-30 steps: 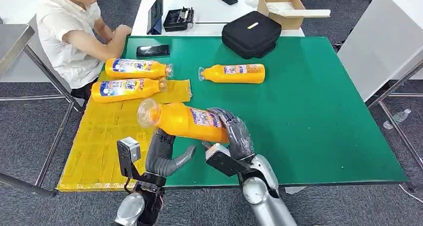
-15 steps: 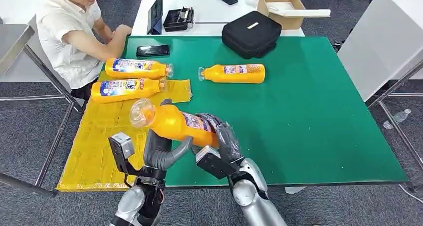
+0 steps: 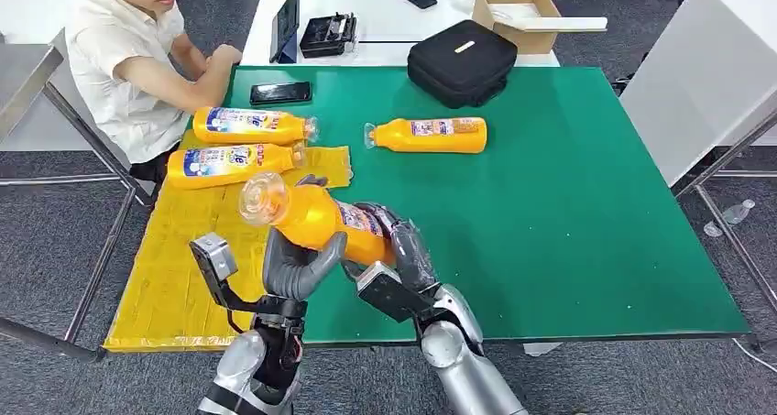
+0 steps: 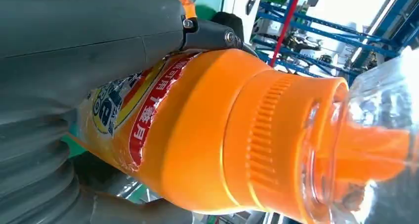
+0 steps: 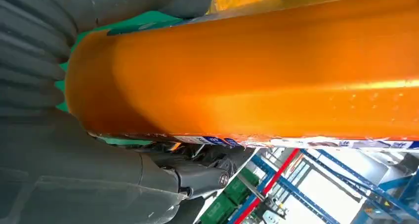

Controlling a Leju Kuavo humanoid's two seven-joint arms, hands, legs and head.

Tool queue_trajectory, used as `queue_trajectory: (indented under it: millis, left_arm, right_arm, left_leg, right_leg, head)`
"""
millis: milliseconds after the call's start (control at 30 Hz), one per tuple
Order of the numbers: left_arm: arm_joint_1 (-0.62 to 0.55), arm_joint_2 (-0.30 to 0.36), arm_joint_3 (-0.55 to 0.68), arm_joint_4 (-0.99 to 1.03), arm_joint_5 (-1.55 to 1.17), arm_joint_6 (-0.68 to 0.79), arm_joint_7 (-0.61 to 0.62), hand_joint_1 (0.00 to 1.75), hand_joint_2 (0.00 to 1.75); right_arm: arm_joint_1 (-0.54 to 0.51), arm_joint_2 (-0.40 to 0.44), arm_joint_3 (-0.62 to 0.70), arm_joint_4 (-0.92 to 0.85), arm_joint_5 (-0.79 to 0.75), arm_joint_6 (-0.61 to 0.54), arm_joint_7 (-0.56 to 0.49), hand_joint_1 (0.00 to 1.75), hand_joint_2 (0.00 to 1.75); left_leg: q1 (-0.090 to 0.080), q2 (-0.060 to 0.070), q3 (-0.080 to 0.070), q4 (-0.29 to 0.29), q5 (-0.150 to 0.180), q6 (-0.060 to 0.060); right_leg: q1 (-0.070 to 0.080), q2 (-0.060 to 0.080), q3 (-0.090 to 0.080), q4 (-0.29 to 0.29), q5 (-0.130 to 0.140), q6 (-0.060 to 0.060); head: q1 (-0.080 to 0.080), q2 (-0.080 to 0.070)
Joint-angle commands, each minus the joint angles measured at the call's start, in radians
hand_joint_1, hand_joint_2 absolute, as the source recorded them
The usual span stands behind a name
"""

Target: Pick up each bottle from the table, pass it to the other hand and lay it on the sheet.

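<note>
The orange bottle I am handling hangs in the air over the near edge of the green table, tilted, with its clear cap toward my left and slightly up, just beside the edge of the yellow sheet. My right hand grips its base end, fingers wrapped over the labelled body. My left hand cups it from below near the shoulder, thumb on one side and fingers curled up the other, so both my hands hold it at once. From my left wrist the bottle's ribbed neck and clear cap stick out beyond my fingers; from my right wrist its smooth orange side runs across my palm.

Two more bottles lie on their sides at the far end of the sheet: the nearer one on it, the farther one at its far edge. A fourth bottle lies on the bare table, well apart from my hands. A black phone and a black case rest near the table's far edge. A person in a white shirt sits at the far left corner.
</note>
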Motion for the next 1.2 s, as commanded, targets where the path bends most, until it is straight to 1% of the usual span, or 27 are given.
queue_trajectory:
  millis: [33,100,233,267,300,467,500,533,567,600,633,667,733,767,800,833,867,933,967,1000,1033,1067,1100,1133,1200]
  left_arm:
    - [-0.056,-0.053,-0.017,0.085,0.005,-0.016,0.003,1.75,1.75]
    - [-0.056,-0.053,-0.017,0.085,0.005,-0.016,0.003,1.75,1.75]
    - [-0.056,-0.053,-0.017,0.085,0.005,-0.016,0.003,1.75,1.75]
    - [-0.056,-0.053,-0.017,0.084,0.006,-0.025,0.0,1.75,1.75]
    - [-0.056,-0.053,-0.018,0.082,0.005,-0.03,-0.002,1.75,1.75]
    - [-0.062,-0.053,-0.013,0.085,-0.01,-0.031,0.003,1.75,1.75]
    - [-0.066,-0.053,-0.017,0.09,-0.018,-0.028,0.002,1.75,1.75]
    - [-0.066,-0.053,-0.018,0.092,-0.024,-0.028,0.001,1.75,1.75]
    - [-0.067,-0.053,-0.02,0.094,-0.041,-0.024,-0.002,1.75,1.75]
    - [-0.067,-0.053,-0.02,0.093,-0.058,-0.016,-0.005,1.75,1.75]
    - [-0.065,-0.053,-0.018,0.086,-0.098,0.006,-0.02,1.75,1.75]
    - [-0.06,-0.052,-0.013,0.07,-0.147,0.031,-0.032,1.75,1.75]
    - [-0.042,-0.053,0.013,0.021,-0.273,0.087,-0.031,1.75,1.75]
    - [-0.039,-0.049,0.024,0.002,-0.354,0.131,-0.025,1.75,1.75]
    - [-0.027,-0.052,0.044,-0.028,-0.41,0.149,-0.02,1.75,1.75]
    - [-0.02,-0.049,0.063,-0.057,-0.499,0.187,-0.028,1.75,1.75]
    - [-0.012,-0.041,0.086,-0.1,-0.616,0.233,-0.028,1.75,1.75]
    - [-0.004,-0.038,0.144,-0.171,-0.772,0.291,-0.011,1.75,1.75]
    - [-0.007,-0.036,0.17,-0.194,-0.847,0.323,-0.01,1.75,1.75]
    - [-0.013,-0.035,0.198,-0.219,-0.913,0.337,-0.004,1.75,1.75]
    - [-0.017,-0.029,0.219,-0.24,-1.019,0.354,0.006,1.75,1.75]
    - [-0.016,-0.022,0.242,-0.26,-1.211,0.397,0.05,1.75,1.75]
    - [-0.015,-0.016,0.253,-0.263,-1.309,0.419,0.079,1.75,1.75]
    - [-0.011,-0.005,0.269,-0.254,-1.488,0.447,0.136,1.75,1.75]
    - [-0.011,-0.004,0.316,-0.202,-1.578,0.465,0.177,1.75,1.75]
  right_arm:
    - [-0.058,-0.015,0.045,0.095,-0.002,0.016,-0.006,1.75,1.75]
    - [-0.058,-0.015,0.045,0.095,-0.002,0.016,-0.006,1.75,1.75]
    - [-0.058,-0.015,0.045,0.095,-0.002,0.016,-0.006,1.75,1.75]
    - [-0.059,-0.019,0.045,0.097,-0.015,0.022,-0.009,1.75,1.75]
    - [-0.059,-0.022,0.047,0.097,-0.016,0.022,-0.009,1.75,1.75]
    - [-0.063,-0.035,0.051,0.106,-0.025,0.02,-0.01,1.75,1.75]
    - [-0.062,-0.034,0.051,0.098,-0.041,0.028,-0.013,1.75,1.75]
    - [-0.062,-0.034,0.05,0.097,-0.049,0.034,-0.013,1.75,1.75]
    - [-0.062,-0.034,0.046,0.094,-0.065,0.044,-0.011,1.75,1.75]
    - [-0.061,-0.036,0.045,0.092,-0.075,0.05,-0.005,1.4,1.75]
    - [-0.055,-0.037,0.038,0.091,-0.084,0.05,0.006,0.0,1.75]
    - [-0.045,-0.035,0.028,0.087,-0.087,0.042,0.015,0.0,1.75]
    - [-0.017,-0.037,-0.001,0.074,-0.082,0.019,0.035,0.0,1.75]
    - [0.0,-0.039,-0.021,0.065,-0.063,-0.018,0.049,0.0,1.75]
    - [0.02,-0.042,-0.041,0.051,-0.041,-0.039,0.055,0.0,1.75]
    - [0.039,-0.048,-0.066,0.034,0.01,-0.087,0.067,0.0,1.75]
    - [0.063,-0.052,-0.107,0.014,0.062,-0.13,0.085,0.0,1.75]
    - [0.088,-0.052,-0.179,-0.009,0.142,-0.176,0.107,0.0,1.75]
    - [0.093,-0.05,-0.207,-0.014,0.172,-0.19,0.111,0.0,1.75]
    - [0.089,-0.041,-0.242,-0.016,0.167,-0.183,0.097,0.0,1.75]
    - [0.091,-0.033,-0.273,-0.024,0.164,-0.177,0.083,0.0,1.75]
    - [0.093,-0.027,-0.304,-0.037,0.171,-0.173,0.067,0.0,1.75]
    - [0.094,-0.024,-0.318,-0.044,0.172,-0.174,0.06,0.0,1.75]
    - [0.099,-0.021,-0.344,-0.062,0.163,-0.185,0.046,0.0,1.75]
    - [0.113,-0.019,-0.393,-0.102,0.164,-0.198,0.041,0.0,1.75]
  left_leg:
    - [0.001,0.001,0.002,0.001,-0.001,0.0]
    - [0.001,0.002,0.003,0.001,-0.001,0.0]
    - [0.0,0.0,0.0,0.0,0.0,0.0]
    - [0.001,0.002,0.004,0.001,-0.001,0.0]
    - [0.001,0.0,0.001,0.001,0.0,0.0]
    - [0.001,0.0,0.002,0.0,-0.001,0.0]
    - [0.001,0.001,0.003,0.001,-0.001,0.0]
    - [0.0,0.0,0.0,0.0,0.0,0.0]
    - [0.001,0.0,0.002,0.001,-0.001,0.0]
    - [0.001,0.001,0.003,0.001,-0.001,0.0]
    - [0.0,-0.001,0.0,0.0,0.0,0.0]
    - [0.001,0.0,0.002,0.001,-0.001,0.0]
    - [0.001,-0.001,0.0,0.0,0.0,0.0]
    - [0.001,0.001,0.004,0.001,-0.001,0.0]
    - [0.001,-0.001,0.001,0.0,-0.001,0.0]
    - [0.001,-0.001,0.003,0.0,-0.001,0.0]
    - [0.001,-0.001,0.002,0.0,-0.001,0.0]
    - [0.0,-0.002,0.0,0.0,0.0,0.0]
    - [0.001,-0.001,0.002,0.001,-0.001,0.0]
    - [0.001,0.0,0.003,0.001,-0.002,0.001]
    - [0.0,0.0,0.0,0.001,-0.001,0.0]
    - [0.0,0.001,0.001,0.0,-0.001,0.0]
    - [0.001,0.003,0.002,0.001,-0.002,0.0]
    - [0.0,0.001,-0.001,0.001,0.0,0.0]
    - [0.0,0.002,0.002,0.0,-0.001,0.0]
  right_leg:
    - [0.002,-0.001,0.003,0.0,-0.001,-0.004]
    - [0.002,-0.001,0.004,0.0,-0.001,-0.004]
    - [0.001,-0.001,0.001,0.0,0.0,-0.002]
    - [0.002,-0.001,0.005,-0.001,-0.001,-0.005]
    - [0.001,-0.001,0.002,0.0,0.0,-0.003]
    - [0.001,-0.001,0.003,-0.001,-0.001,-0.003]
    - [0.002,-0.001,0.004,-0.001,-0.001,-0.005]
    - [0.001,-0.001,0.001,0.0,0.0,-0.002]
    - [0.002,-0.001,0.003,0.0,-0.001,-0.003]
    - [0.002,-0.001,0.004,-0.001,-0.001,-0.005]
    - [0.001,-0.002,0.001,0.0,0.0,-0.002]
    - [0.002,-0.002,0.003,0.0,-0.001,-0.004]
    - [0.001,-0.001,0.001,-0.001,0.0,-0.002]
    - [0.002,-0.002,0.005,-0.001,-0.001,-0.005]
    - [0.001,-0.002,0.003,-0.001,-0.001,-0.003]
    - [0.002,-0.003,0.005,-0.001,-0.001,-0.004]
    - [0.002,-0.003,0.003,-0.001,-0.001,-0.004]
    - [0.001,-0.003,0.001,0.0,-0.001,-0.002]
    - [0.001,-0.003,0.003,-0.001,-0.002,-0.004]
    - [0.002,-0.002,0.004,-0.001,-0.002,-0.005]
    - [0.001,-0.001,0.001,0.0,-0.001,-0.003]
    - [0.001,-0.001,0.003,0.0,-0.001,-0.004]
    - [0.001,0.001,0.002,0.001,-0.001,-0.005]
    - [0.0,0.0,0.0,0.001,0.0,-0.003]
    - [0.001,0.0,0.002,0.0,-0.001,-0.005]
  head:
    - [0.0,0.0]
    - [0.0,0.0]
    - [0.0,0.0]
    - [0.0,0.0]
    - [0.0,0.0]
    - [0.0,0.0]
    - [0.0,0.0]
    - [0.0,0.0]
    - [0.0,0.0]
    - [0.0,0.0]
    - [0.0,0.0]
    - [0.0,0.0]
    - [0.0,0.0]
    - [0.0,0.0]
    - [0.0,0.0]
    - [0.0,0.0]
    - [0.0,0.0]
    - [0.0,0.0]
    - [0.0,0.0]
    - [0.0,0.0]
    - [0.0,0.0]
    - [0.0,0.0]
    - [0.0,0.0]
    - [0.0,0.0]
    - [0.0,0.0]
